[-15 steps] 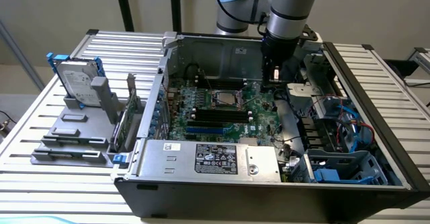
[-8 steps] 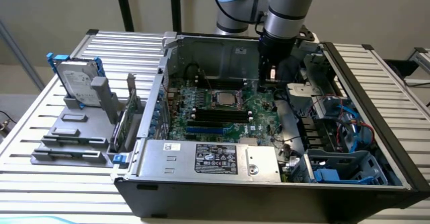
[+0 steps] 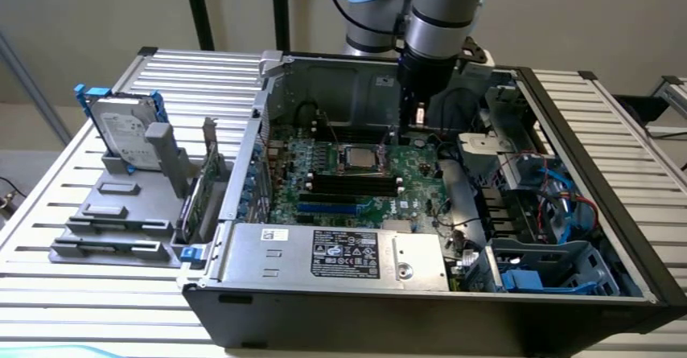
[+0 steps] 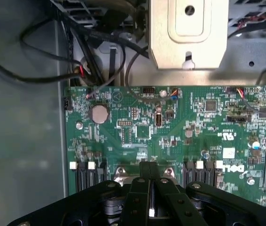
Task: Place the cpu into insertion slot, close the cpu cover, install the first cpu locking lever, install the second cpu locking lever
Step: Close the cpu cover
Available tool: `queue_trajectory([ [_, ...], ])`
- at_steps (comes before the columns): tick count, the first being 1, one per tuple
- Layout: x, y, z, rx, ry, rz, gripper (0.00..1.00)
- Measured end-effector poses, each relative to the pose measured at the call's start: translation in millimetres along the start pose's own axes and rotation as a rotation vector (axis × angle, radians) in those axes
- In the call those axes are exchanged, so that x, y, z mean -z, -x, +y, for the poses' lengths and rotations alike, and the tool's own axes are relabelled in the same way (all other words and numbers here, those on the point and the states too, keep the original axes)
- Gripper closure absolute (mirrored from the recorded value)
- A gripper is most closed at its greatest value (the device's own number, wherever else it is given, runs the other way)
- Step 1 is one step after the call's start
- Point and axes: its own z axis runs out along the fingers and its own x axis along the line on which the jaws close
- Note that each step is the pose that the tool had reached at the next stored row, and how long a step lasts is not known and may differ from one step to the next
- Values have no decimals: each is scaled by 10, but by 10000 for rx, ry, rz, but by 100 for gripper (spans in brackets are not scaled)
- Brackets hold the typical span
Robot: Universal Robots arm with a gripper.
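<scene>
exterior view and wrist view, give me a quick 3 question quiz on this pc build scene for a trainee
1. True or false: the hard drive stands outside the computer case, on the exterior view's left.
2. The gripper is nearest to: A the power supply, B the insertion slot, C the hard drive.
3. Fill in: in the wrist view the gripper's fingers are ___ (open or shut).
Key: 1 true; 2 B; 3 shut.
</scene>
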Motion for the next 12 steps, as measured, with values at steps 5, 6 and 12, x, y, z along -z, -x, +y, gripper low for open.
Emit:
queue_trajectory([
  [5,22,8,-166,-1,-25,-3,89],
  [6,24,9,-199,-1,-31,-2,89],
  [12,25,20,-376,-2,-79,-5,89],
])
